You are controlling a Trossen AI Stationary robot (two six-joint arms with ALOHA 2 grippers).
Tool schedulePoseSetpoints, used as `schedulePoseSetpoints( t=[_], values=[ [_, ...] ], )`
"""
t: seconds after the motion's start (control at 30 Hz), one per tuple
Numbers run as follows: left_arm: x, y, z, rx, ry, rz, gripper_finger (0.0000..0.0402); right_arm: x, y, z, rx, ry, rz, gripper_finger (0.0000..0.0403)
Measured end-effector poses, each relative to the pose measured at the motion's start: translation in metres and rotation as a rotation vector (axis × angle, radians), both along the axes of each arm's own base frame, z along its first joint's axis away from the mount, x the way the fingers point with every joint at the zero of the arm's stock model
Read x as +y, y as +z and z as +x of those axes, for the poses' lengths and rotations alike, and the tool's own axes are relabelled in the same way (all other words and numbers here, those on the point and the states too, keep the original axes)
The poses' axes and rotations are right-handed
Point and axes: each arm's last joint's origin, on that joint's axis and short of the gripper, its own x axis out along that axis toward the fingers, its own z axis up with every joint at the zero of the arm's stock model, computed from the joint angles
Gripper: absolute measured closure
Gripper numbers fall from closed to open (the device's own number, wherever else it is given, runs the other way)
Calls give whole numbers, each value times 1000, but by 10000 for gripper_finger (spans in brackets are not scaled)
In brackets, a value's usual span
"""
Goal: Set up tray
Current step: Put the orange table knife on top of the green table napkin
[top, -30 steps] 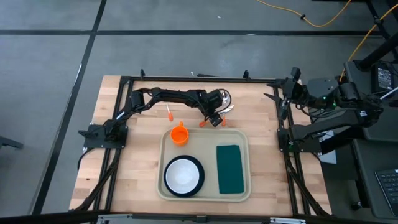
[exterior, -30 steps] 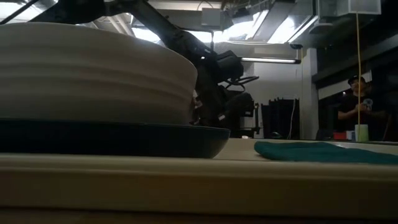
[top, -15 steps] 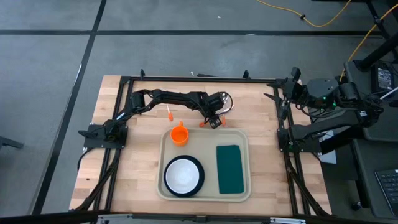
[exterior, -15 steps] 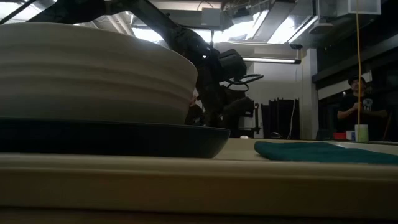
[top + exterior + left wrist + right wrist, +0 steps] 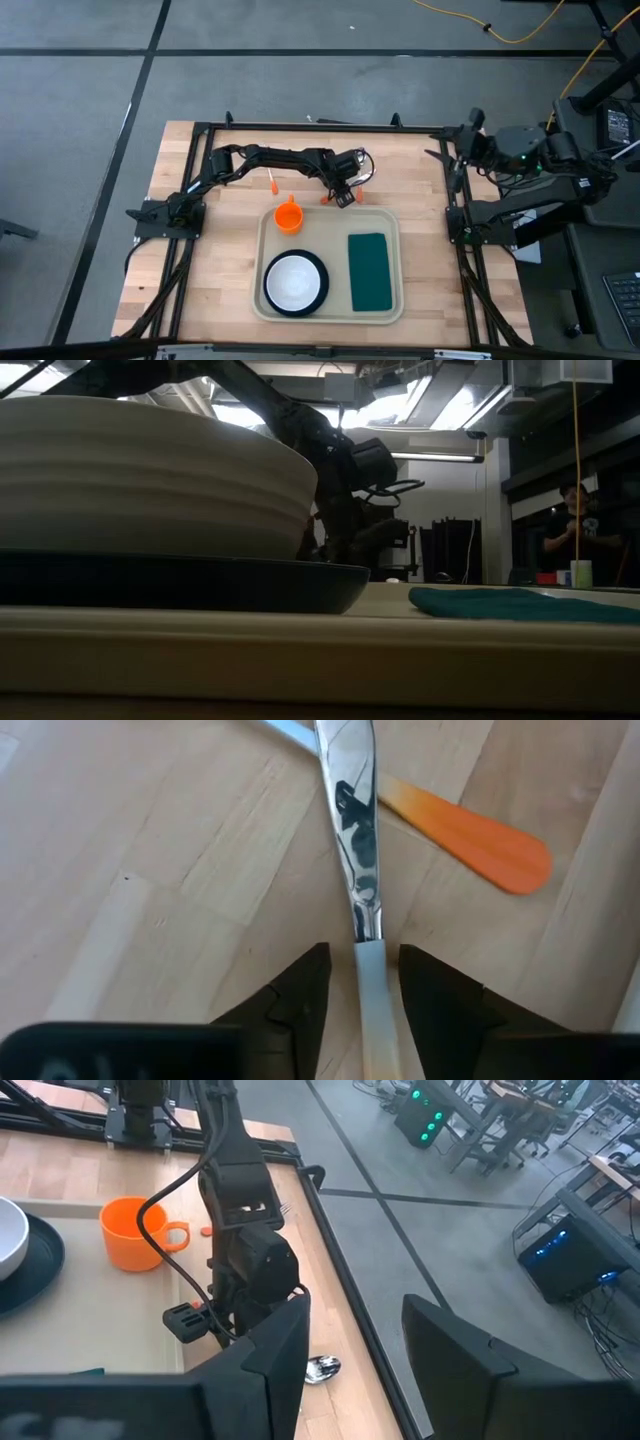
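The tray [image 5: 331, 312] lies at the middle of the table [image 5: 200, 290], and everything else is best placed from it. On it sit an orange cup [image 5: 288, 216] at its far left corner, a white bowl [image 5: 293, 281] on a dark blue plate [image 5: 318, 265] at its near left, and a green cloth [image 5: 368, 271] along its right side. That layout leaves cutlery as the likely missing piece, which would explain the left gripper [image 5: 358, 982] reaching just beyond the tray's far rim. In the left wrist view its fingers [image 5: 300, 995] stand narrow on either side of the pale handle of a silver utensil [image 5: 352, 830], close to both edges; whether they already pinch it I cannot tell. Holding it by the handle end would keep the shiny head free for laying it down flat. The handle lies flat on the wood, so the fingertips must come right down to the tabletop to catch it. An orange utensil [image 5: 468, 835] lies crossed beneath the silver one, touching it, and may be dragged along when the silver one lifts. Another small orange piece [image 5: 270, 181] lies on the table beyond the tray, left of the gripper. The right gripper [image 5: 350, 1335] waits well off past the tray's right side, at the table's far right corner, fingers apart and empty. A person [image 5: 566, 525] stands in the room behind.
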Motion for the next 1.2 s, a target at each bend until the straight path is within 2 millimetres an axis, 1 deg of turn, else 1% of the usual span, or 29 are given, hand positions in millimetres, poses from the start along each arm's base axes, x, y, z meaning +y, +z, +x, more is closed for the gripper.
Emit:
schedulePoseSetpoints(
  t=[0.13, 0.33, 0.4, 0.7, 0.8, 1.0, 1.2],
  values=[
    [0, 0, 0, 0, 15, -6, 311, 0, 1, -2, -7, 0, 1, 237],
    [4, 0, -1, -6, 25, -29, 372, 0, 1, -6, -17, -1, 2, 237],
    [6, 0, -1, -11, 30, -48, 386, 0, 2, -6, -19, -1, 2, 237],
    [8, 3, 0, -12, 38, -61, 385, 0, 2, -6, -19, 0, 1, 237],
    [9, 8, 4, -7, 40, -48, 388, 0, 2, -6, -19, -1, 1, 237],
    [12, 26, 13, -15, 25, -14, 388, 0, 2, -7, -20, -2, 4, 237],
    [12, 33, 16, -14, 13, 6, 388, -1, 0, -7, -12, -8, 14, 237]
  ],
)
